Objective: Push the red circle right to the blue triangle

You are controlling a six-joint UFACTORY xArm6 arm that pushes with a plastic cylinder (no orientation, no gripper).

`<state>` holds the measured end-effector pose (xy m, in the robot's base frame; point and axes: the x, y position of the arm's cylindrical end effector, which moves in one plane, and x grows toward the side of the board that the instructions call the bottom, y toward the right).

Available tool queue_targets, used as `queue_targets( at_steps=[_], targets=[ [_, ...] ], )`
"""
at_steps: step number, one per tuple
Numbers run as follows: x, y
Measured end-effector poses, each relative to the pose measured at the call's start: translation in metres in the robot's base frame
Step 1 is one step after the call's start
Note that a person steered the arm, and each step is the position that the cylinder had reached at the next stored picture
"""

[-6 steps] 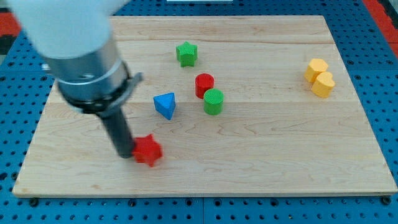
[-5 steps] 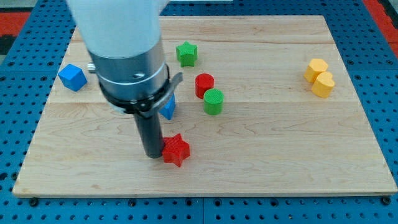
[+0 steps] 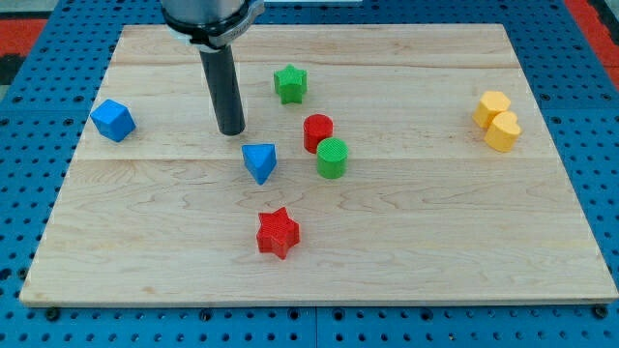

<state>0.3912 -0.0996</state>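
A wooden tabletop (image 3: 435, 242) is seen lying on a blue perforated base (image 3: 19, 193). The dark rod is planted with my tip (image 3: 231, 130) just above and to the view's left of the blue triangle (image 3: 259, 161), apart from it. The red circle (image 3: 317, 130) is found to the view's right of the triangle, touching the green circle (image 3: 332, 157) at its lower right. A green star (image 3: 289, 83) is placed above the red circle, and a red star (image 3: 278, 232) below the triangle. A blue cube (image 3: 113, 120) is set near the view's left edge. Two yellow blocks (image 3: 496, 120), touching, are seen at the right.
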Motion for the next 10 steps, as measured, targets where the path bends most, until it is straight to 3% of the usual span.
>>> queue_targets(
  at_steps=[1,3,6,8,9,10],
  targets=[
    [-0.009,0.028],
    [-0.020,0.168],
    [0.013,0.076],
    [-0.013,0.058],
    [0.009,0.043],
    [0.036,0.071]
  ],
)
